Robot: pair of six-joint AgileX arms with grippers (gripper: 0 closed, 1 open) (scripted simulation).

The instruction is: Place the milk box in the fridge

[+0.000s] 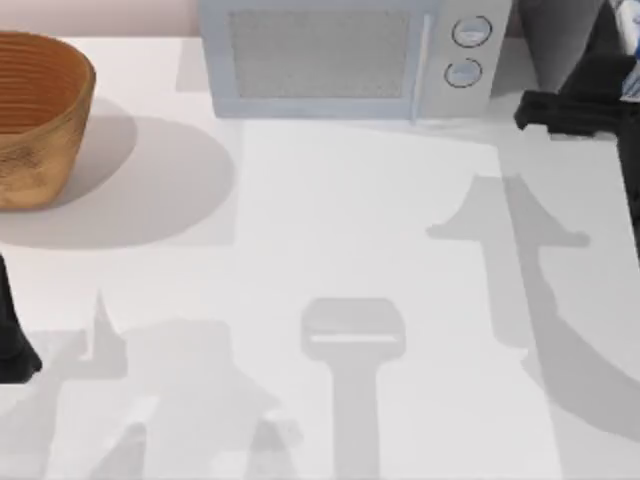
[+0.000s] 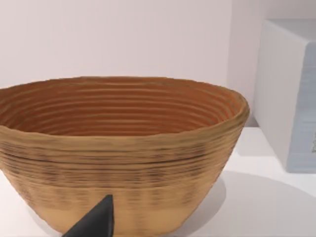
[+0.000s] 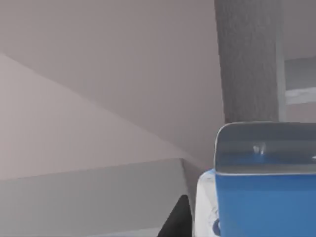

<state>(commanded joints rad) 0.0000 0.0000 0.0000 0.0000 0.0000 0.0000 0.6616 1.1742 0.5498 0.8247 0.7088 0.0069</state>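
Observation:
The milk box (image 3: 264,197), blue with a white lower corner, sits right in front of the right wrist camera. One dark finger (image 3: 180,219) lies against its side. In the top view a sliver of the milk box (image 1: 631,72) shows at the far right edge, with my right gripper (image 1: 620,80) shut on it, raised at the back right. The fridge (image 3: 247,59) rises just behind the box as a dark grey upright with pale frame edges, and its grey panel (image 1: 560,45) stands right of the microwave. My left gripper (image 2: 96,224) is parked at the table's left edge.
A light grey microwave (image 1: 350,55) with two round dials stands at the back centre. A woven brown basket (image 1: 40,115) sits at the back left, close in front of the left wrist camera (image 2: 118,148). The left arm (image 1: 12,340) is at the left edge.

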